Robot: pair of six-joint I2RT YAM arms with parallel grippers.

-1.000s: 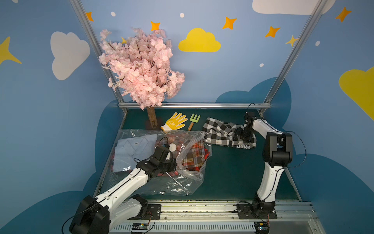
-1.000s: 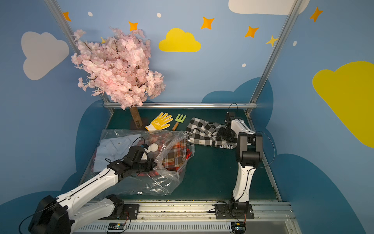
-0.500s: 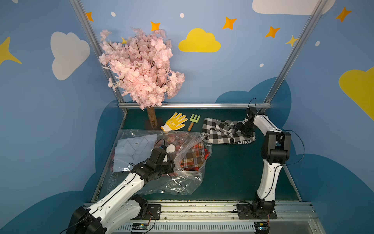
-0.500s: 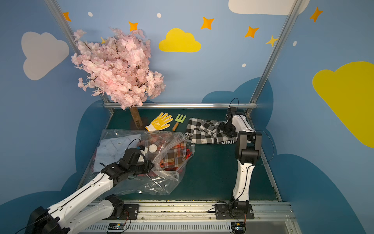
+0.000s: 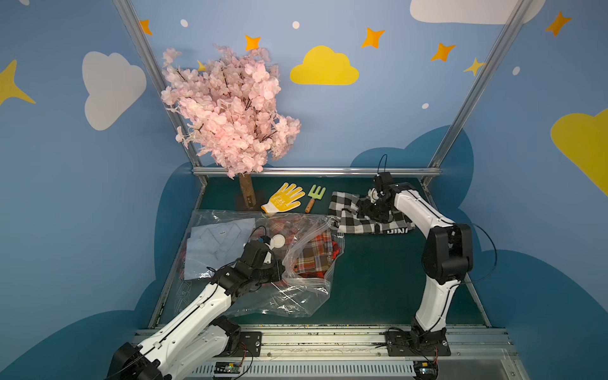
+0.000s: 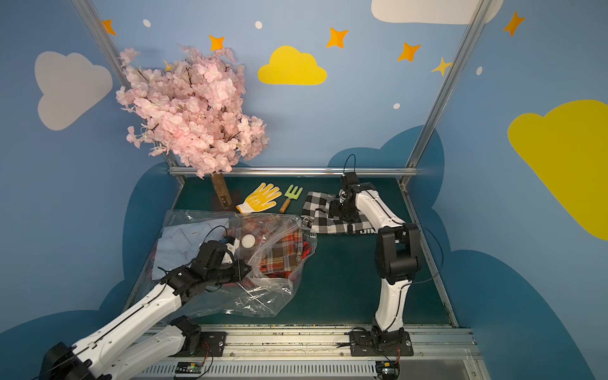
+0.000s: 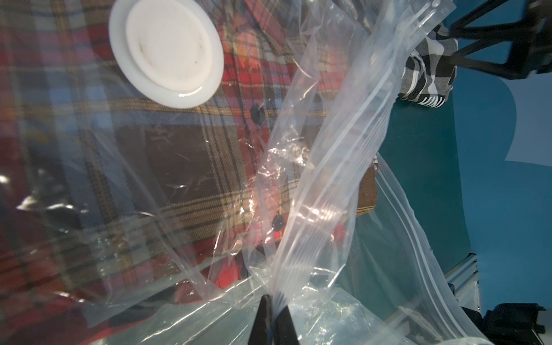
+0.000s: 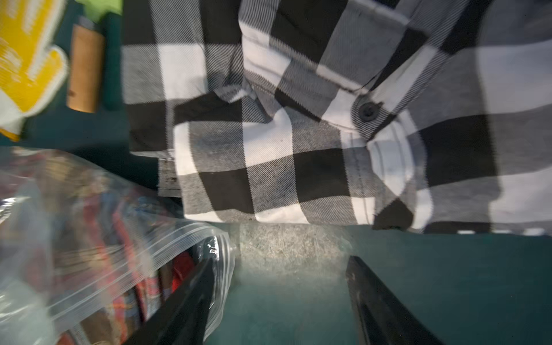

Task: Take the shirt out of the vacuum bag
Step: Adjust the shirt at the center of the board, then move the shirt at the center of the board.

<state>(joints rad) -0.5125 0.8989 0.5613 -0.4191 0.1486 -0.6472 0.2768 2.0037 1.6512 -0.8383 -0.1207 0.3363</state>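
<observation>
Vacuum bag (image 5: 297,291) lies crosswise, zip mouth toward robot's right.

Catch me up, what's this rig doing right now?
The left gripper is shut on the vacuum bag at its zip edge, holding the mouth lifted. The red plaid shirt is inside the bag, not yet pulled out. The right gripper is open and empty, beside a black-and-white checked shirt lying outside the bag.
</observation>
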